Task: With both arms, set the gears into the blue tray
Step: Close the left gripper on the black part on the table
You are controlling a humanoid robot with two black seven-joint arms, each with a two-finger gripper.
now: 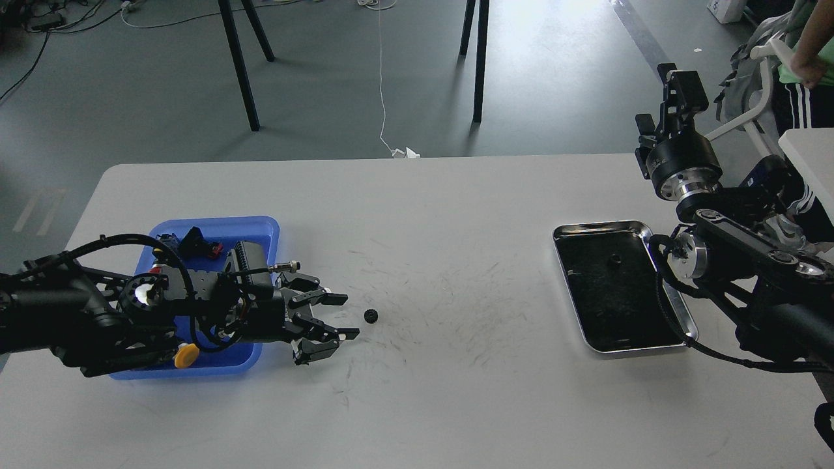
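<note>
Although the blue tray [264,228] at the lower left of the frame already holds a clutter of small parts, among them a yellow button [186,355] near its front edge and some red and black pieces [195,245] at its back, I cannot pick out any gear among them, so how many have gone in is not clear. What is plainly left to do: one black gear [371,316] lies loose on the white bench [456,391], left of centre, and another small gear [613,261] sits on the dark floor of the steel tray [603,227] at the right. The left hand [342,316] reaches out low over the tray's right side with its fingers spread and released, holding nothing; the loose gear lies just beyond its fingertips, to their right, near but apart from them. By my reading, this gear is the one in hand next. The right hand [677,81] is raised at the upper right of the frame, well above and behind the steel tray and far from the gear inside; it is released and holds nothing.
</note>
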